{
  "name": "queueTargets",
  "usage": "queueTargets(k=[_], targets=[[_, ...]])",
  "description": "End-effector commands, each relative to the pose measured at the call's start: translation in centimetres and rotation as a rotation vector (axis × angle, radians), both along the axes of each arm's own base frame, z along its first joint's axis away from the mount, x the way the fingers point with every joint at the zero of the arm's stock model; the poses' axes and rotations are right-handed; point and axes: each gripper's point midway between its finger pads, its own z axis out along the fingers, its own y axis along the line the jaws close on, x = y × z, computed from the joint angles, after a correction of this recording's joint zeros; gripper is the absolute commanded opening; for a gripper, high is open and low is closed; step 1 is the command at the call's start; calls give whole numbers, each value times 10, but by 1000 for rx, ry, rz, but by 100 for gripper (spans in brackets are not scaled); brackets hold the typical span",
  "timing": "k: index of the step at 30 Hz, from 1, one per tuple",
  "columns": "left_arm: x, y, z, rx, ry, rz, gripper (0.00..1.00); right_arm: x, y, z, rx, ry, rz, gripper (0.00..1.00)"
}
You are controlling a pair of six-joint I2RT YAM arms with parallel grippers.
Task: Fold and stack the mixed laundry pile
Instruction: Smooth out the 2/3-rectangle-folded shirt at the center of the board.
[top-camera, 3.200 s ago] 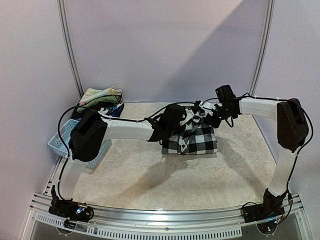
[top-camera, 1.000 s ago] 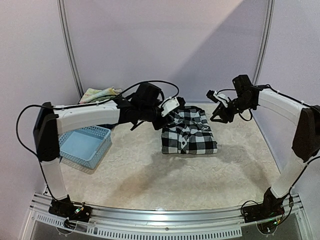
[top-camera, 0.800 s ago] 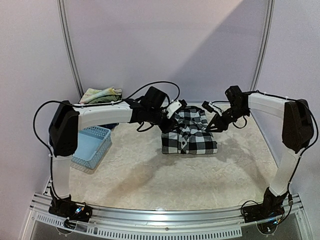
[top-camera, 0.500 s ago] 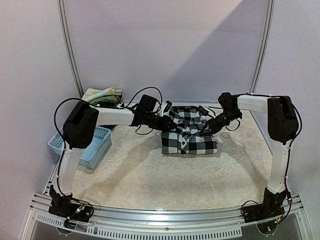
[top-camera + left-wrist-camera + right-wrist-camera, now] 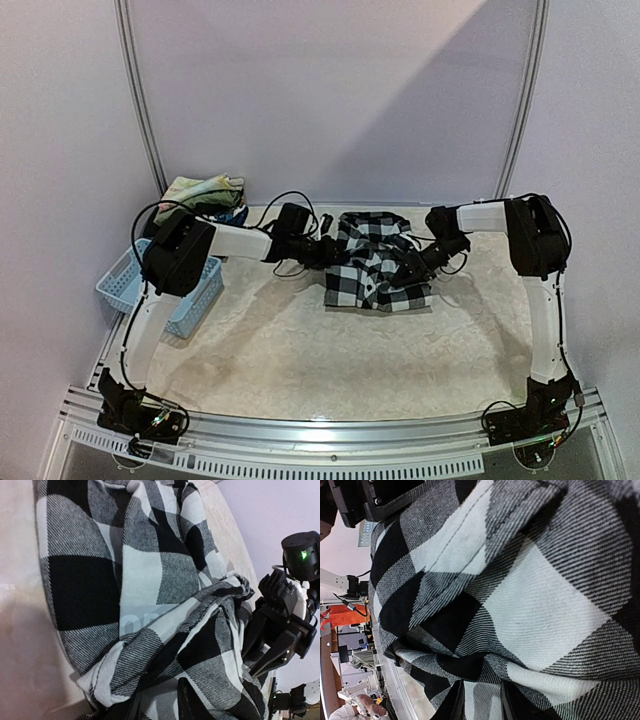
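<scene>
The black-and-white checked shirt (image 5: 372, 282) lies bunched at the table's far middle. My left gripper (image 5: 328, 252) is low at the shirt's left edge, and its wrist view shows the jaws opening over checked cloth (image 5: 150, 580). My right gripper (image 5: 408, 270) is at the shirt's right edge, opening over a fold of the same cloth (image 5: 545, 595), with fabric filling the gap between its jaws (image 5: 481, 705). The rest of the laundry pile, a pale floral cloth (image 5: 203, 190) over a dark blue piece (image 5: 232, 214), sits at the back left corner.
A light blue perforated basket (image 5: 118, 286) stands at the left edge, partly behind the left arm. Metal frame posts (image 5: 140, 110) rise at both back corners. The right arm's black wrist (image 5: 287, 625) shows at the right of the left wrist view.
Both arms have come down and toward the front over the shirt. Their jaws are opening at its left and right edges, and the cloth has bunched slightly.
</scene>
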Motion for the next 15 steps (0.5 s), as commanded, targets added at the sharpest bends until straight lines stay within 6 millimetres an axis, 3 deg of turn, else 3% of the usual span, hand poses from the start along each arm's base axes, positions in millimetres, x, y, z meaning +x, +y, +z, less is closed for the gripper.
queueTargets(k=[1,5,7,8,10,15], targets=[[11,3,68,5,-171,18,27,2,-7,22,13,-13,-11,28],[-6,10,130,46,-335,4,32,-8,-7,80,69,-145,30,32],[-20,16,143,64,-362,5,33,-16,-8,96,87,-193,40,34],[-28,17,142,67,-357,-1,34,-20,-9,105,99,-220,42,36],[-46,16,135,41,-322,-16,34,-31,-9,105,128,-226,39,37],[-88,-7,96,-123,-147,-81,33,-56,-3,73,204,-35,-2,36]])
